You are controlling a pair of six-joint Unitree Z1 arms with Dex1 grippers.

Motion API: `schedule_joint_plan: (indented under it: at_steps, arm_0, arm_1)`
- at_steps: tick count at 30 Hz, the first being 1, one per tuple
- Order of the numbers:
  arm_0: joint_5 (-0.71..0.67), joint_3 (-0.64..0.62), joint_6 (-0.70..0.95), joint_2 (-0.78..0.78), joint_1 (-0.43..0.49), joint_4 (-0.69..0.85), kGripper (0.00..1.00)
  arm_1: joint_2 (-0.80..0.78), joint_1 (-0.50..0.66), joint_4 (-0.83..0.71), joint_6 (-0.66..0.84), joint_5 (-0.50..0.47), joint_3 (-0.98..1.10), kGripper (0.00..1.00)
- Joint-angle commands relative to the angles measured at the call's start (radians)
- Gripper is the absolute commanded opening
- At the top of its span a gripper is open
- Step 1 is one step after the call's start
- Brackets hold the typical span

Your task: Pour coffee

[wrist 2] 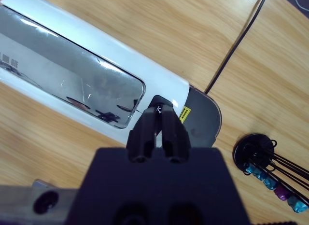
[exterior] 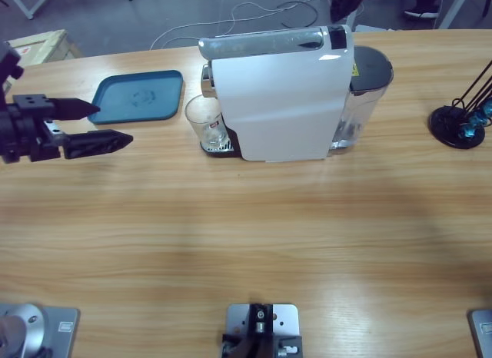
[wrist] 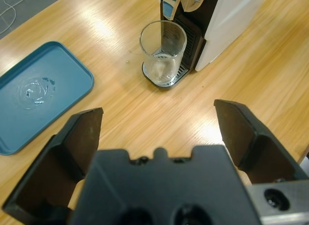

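- At the far left of the high view we find our left gripper (exterior: 108, 124), its two black jaws spread wide with nothing between them, hovering above the wooden worktop (exterior: 246, 243).
- Just past its upper jaw tip lies a blue tray (exterior: 138, 97), flat on the worktop; in the left wrist view the tray (wrist: 38, 94) sits ahead and to the left of the gripper (wrist: 159, 121).
- Ahead of the left gripper, well apart from its jaws, a clear glass (exterior: 206, 121) stands upright on the drip grate of the coffee machine. In the left wrist view the glass (wrist: 163, 51) is straight ahead under the machine's spout, and we can tell from its pale bottom that no coffee is in it.
- Beyond the glass stands the white coffee machine (exterior: 284, 104), with a silvery top panel and a clear water tank (exterior: 365, 97) at its far end.
- Our right gripper (wrist 2: 157, 121) shows in the right wrist view and in part at the top edge of the high view: its jaws are pressed together, holding nothing, and they hang right over the dark button at the end of the machine's (wrist 2: 72, 90) reflective top lid; we cannot tell whether they touch it.
- Past the right gripper, to the far right, a black capsule stand (exterior: 461, 120) sits on the worktop with blue and purple capsules (wrist 2: 270, 179) on its wires; a black cable (wrist 2: 241, 36) runs across the worktop beside the machine.
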Motion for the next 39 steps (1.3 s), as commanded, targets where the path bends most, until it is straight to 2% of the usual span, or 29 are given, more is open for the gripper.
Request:
schedule_joint_plan:
  at_steps: [1,21,26,27,28,29,39]
  arm_0:
    - [-0.02,0.04,-0.005,0.023,-0.01,-0.013,1.0]
    - [-0.02,0.049,-0.005,0.023,-0.01,-0.019,1.0]
    - [-0.02,0.049,-0.006,0.011,-0.01,-0.019,1.0]
    - [-0.021,0.049,-0.007,0.007,-0.01,-0.019,1.0]
    - [-0.022,0.049,-0.007,0.006,-0.012,-0.019,1.0]
    - [-0.022,0.049,-0.007,0.004,-0.014,-0.02,1.0]
    - [-0.02,0.063,-0.013,-0.012,-0.017,-0.019,1.0]
  arm_1:
    - [0.06,0.009,0.012,0.003,-0.008,0.044,0.0]
    - [0.072,0.009,0.013,0.002,-0.011,0.077,0.0]
    - [-0.061,0.012,-0.024,-0.024,-0.041,0.041,0.0]
    - [-0.095,0.013,-0.026,-0.025,-0.043,0.023,0.367]
    - [-0.131,0.014,-0.026,-0.022,-0.042,0.011,0.947]
    - [-0.153,0.014,-0.026,-0.018,-0.041,0.013,1.0]
    - [-0.145,0.032,-0.016,0.033,-0.025,0.049,1.0]
